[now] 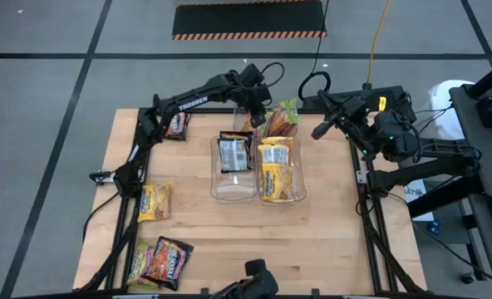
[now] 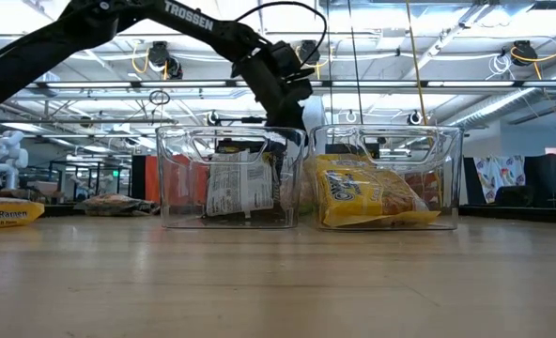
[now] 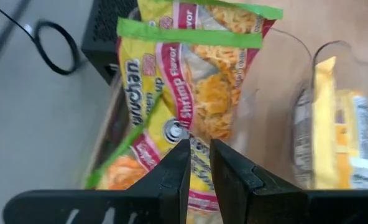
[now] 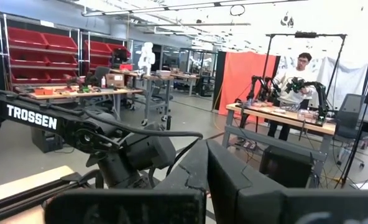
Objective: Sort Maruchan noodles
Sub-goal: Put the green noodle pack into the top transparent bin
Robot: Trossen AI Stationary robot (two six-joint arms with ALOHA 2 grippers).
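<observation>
Two clear bins stand mid-table. The left bin (image 1: pixel 221 189) holds a dark noodle packet (image 1: pixel 233 153). The right bin (image 1: pixel 300 193) holds yellow packets (image 1: pixel 277 171). Pink-green packets (image 1: pixel 284 118) lie in a small pile at the table's far edge, behind the right bin. My left gripper (image 3: pixel 199 165) slants down at that pile's left end (image 1: pixel 258 122), its fingers a narrow gap apart above one packet. My right gripper (image 4: pixel 206 167) is shut on nothing and raised off the far right corner (image 1: pixel 319 130). My left gripper has nothing between its two fingers, coming from above at a slant from the table's left.
Loose packets lie on the left half of the table: a dark one (image 1: pixel 177 124) at the far left, a yellow one (image 1: pixel 154 202) at mid-left, and a brown-orange one (image 1: pixel 168 260) beside another packet (image 1: pixel 137 264) at the near left. A person (image 4: pixel 299 71) works at a far bench.
</observation>
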